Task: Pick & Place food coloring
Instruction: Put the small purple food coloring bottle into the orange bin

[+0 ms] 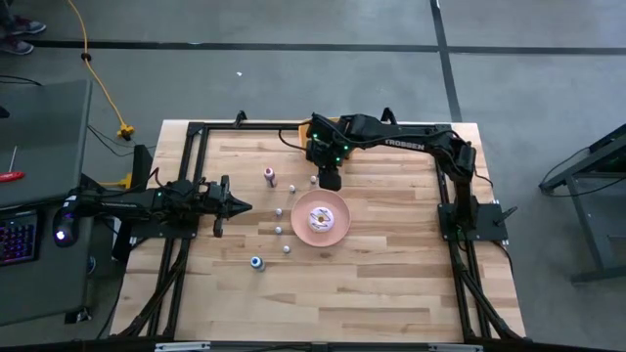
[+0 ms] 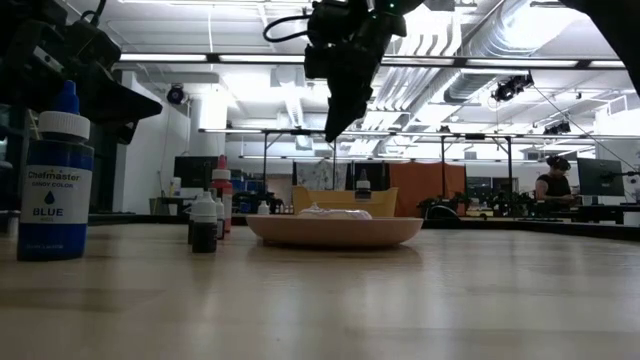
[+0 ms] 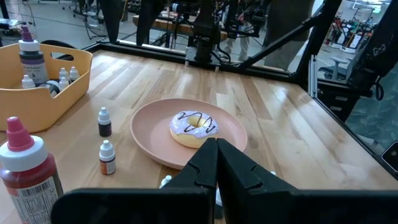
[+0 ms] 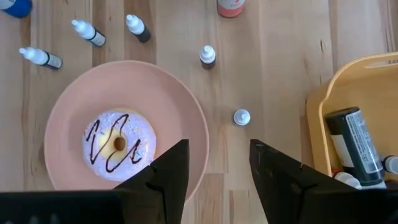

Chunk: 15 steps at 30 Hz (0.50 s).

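One doughnut (image 4: 117,143) on one pink plate (image 4: 180,106); right gripper (image 4: 214,163) — released, empty — above the plate's rim.

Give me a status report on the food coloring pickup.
Right tool open, empty, above small bottle. Left tool shut, waiting at table's left. Pink plate close beside bottle.

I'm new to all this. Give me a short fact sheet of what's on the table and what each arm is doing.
Table: wooden table
Plate: pink plate bearing a doughnut
Bin: orange bin with bottles inside
Loose bottles: small food coloring bottles on the wood beside the plate; blue bottle apart
Right gripper: open, empty, above the plate's edge
Left gripper: shut, waiting at the table's left side
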{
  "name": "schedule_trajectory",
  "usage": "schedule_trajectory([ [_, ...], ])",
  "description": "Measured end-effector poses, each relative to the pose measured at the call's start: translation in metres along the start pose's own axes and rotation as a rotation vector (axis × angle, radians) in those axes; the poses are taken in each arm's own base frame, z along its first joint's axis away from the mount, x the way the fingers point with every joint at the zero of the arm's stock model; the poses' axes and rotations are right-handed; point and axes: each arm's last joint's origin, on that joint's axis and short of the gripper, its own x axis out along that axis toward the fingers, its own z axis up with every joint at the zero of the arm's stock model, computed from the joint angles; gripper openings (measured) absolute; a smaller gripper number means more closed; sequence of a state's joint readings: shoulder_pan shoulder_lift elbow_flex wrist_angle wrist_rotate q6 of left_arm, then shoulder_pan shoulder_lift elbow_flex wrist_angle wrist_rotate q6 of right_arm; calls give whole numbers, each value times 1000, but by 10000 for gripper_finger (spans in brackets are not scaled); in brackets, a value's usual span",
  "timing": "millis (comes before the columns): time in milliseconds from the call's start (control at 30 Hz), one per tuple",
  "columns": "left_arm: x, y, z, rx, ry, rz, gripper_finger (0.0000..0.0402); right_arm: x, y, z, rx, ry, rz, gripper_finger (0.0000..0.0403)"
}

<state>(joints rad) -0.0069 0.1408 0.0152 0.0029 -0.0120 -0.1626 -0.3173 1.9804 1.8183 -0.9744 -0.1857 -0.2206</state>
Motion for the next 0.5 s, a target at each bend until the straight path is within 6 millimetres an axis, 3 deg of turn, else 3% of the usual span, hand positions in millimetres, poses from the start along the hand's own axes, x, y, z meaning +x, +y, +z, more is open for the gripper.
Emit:
schedule_trajectory([
  [333, 0, 0, 0, 0, 0, 0, 1, 10, 0, 0, 62, 29, 8, 158],
  [500, 0, 0, 0, 0, 0, 0, 1, 13, -4, 13, 77, 56, -11, 158],
])
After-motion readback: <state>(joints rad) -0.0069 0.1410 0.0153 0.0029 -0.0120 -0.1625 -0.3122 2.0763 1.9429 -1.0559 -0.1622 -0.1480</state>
